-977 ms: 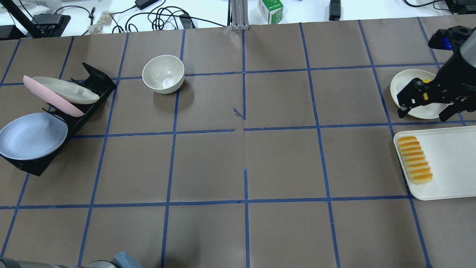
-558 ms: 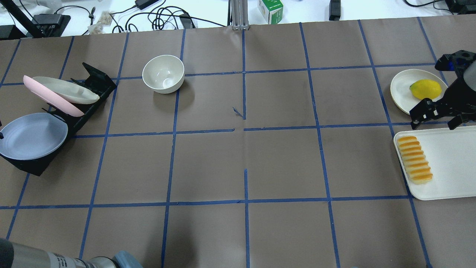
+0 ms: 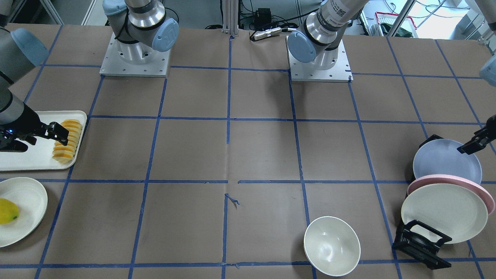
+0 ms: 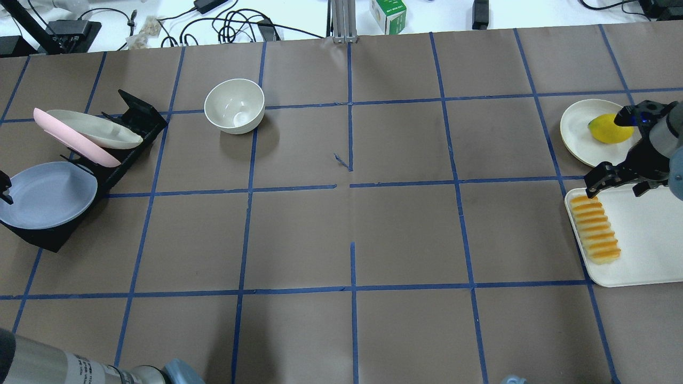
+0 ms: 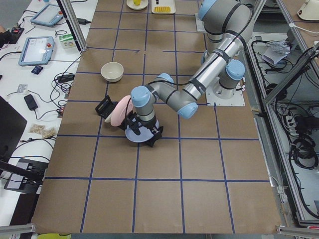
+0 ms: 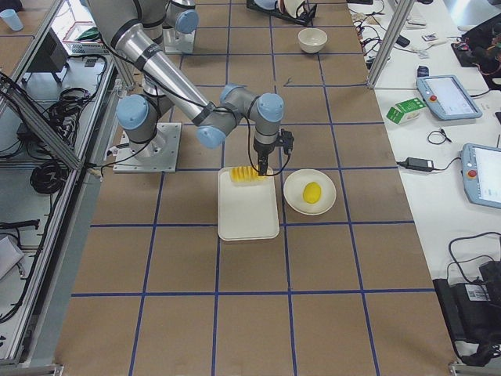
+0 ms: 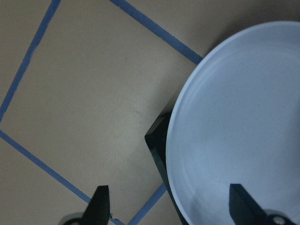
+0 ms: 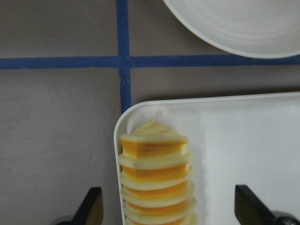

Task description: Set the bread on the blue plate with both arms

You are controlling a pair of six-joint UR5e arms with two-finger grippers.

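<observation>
The bread [image 4: 595,229], a ridged orange-topped loaf, lies along the left edge of a white tray [image 4: 645,240]. My right gripper [image 4: 619,184] is open and hovers over the loaf's far end. In the right wrist view its fingers straddle the bread [image 8: 157,178] without touching it. The pale blue plate [image 4: 45,194] leans in a black rack [image 4: 133,114] at the table's left. My left gripper [image 4: 4,186] is open at the plate's outer rim. In the left wrist view the fingers [image 7: 101,206] span the rim of the plate [image 7: 239,136].
A pink plate [image 4: 74,141] and a cream plate [image 4: 90,128] lean in the same rack. A cream bowl [image 4: 235,105] stands behind the table's middle. A cream plate [image 4: 579,128] with a yellow fruit [image 4: 608,128] sits just beyond the tray.
My right gripper has moved from over the cream plate towards me, to the far end of the bread. My left gripper has come into view at the blue plate's rim.
</observation>
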